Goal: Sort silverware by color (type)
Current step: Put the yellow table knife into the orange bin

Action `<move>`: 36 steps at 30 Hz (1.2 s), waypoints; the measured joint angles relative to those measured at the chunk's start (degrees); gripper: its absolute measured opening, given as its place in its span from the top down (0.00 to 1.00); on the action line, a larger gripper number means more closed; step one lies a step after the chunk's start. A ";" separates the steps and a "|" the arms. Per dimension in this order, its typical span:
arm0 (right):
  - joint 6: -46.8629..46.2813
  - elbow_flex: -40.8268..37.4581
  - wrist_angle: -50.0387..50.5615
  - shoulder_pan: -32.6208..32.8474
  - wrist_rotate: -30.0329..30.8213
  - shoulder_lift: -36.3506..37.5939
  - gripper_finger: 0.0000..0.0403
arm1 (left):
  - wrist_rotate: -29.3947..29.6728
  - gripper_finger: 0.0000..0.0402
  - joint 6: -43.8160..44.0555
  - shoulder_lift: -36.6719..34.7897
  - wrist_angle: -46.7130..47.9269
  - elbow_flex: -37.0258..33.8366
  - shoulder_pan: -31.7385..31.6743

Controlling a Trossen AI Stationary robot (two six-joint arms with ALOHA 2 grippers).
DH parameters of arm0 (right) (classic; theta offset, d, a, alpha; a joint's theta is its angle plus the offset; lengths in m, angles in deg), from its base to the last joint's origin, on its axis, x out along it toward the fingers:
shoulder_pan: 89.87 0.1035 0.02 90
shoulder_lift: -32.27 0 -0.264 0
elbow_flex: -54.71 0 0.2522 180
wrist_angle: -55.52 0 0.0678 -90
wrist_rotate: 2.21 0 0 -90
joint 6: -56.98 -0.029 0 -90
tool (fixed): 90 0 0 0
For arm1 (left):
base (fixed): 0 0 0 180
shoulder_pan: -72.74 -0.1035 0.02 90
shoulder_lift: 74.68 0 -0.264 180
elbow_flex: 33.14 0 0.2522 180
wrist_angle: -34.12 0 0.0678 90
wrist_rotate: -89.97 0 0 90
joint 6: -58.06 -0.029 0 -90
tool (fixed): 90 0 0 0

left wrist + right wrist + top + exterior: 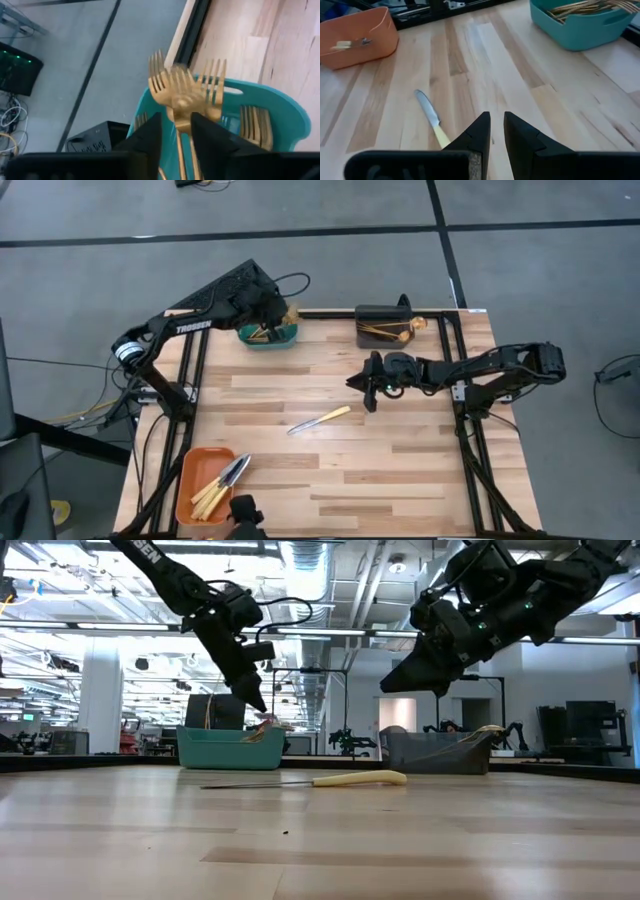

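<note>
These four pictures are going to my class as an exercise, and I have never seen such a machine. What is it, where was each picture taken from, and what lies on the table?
Two dark robot arms work at a wooden table, sorting cutlery. One picture looks straight down, one looks level across the tabletop, and two come from cameras on the arms' wrists. The left gripper hangs over the teal bin of forks, a gold fork between its fingers. The right gripper hovers, holding nothing, above a knife lying loose on the wood. An orange bin holds knives; a dark grey bin holds more gold cutlery.
</note>
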 joint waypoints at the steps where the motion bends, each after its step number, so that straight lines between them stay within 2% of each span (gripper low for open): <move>1: -0.02 0.00 0.02 0.00 0.01 0.00 0.79 | 0.21 0.74 0.09 0.00 -0.14 0.00 0.02; 3: -0.06 0.00 0.51 0.22 0.04 0.00 0.79 | 2.53 0.67 2.03 0.00 0.03 0.28 0.49; 7: -1.25 0.00 3.23 3.28 0.07 0.00 0.79 | 5.31 0.58 11.92 -0.92 8.59 3.11 4.35; 10: 4.91 0.02 3.77 7.24 0.09 -1.89 0.79 | 2.33 0.59 20.02 -2.32 12.69 3.72 11.37; 13: 15.30 0.00 2.81 12.18 0.00 -4.90 0.79 | 3.27 0.62 26.10 -2.34 15.36 3.67 21.08; 18: 20.95 0.06 -8.43 17.44 1.94 -11.32 0.73 | 11.66 0.67 41.44 -2.34 16.71 3.65 38.05; 23: 23.61 3.54 -10.82 16.21 6.01 -16.83 0.61 | 24.31 0.67 58.28 -2.34 16.56 3.65 52.28; 27: 24.05 8.49 -5.90 12.71 4.64 -21.34 0.56 | 33.07 0.67 69.23 -2.12 16.59 3.65 60.63; 31: 24.07 13.42 1.63 9.82 1.02 -25.20 0.54 | 41.40 0.67 75.66 -2.05 16.63 3.65 66.48; 36: 25.48 16.46 8.90 8.65 -1.29 -28.45 0.56 | 45.68 0.67 81.84 -2.04 17.14 3.65 69.95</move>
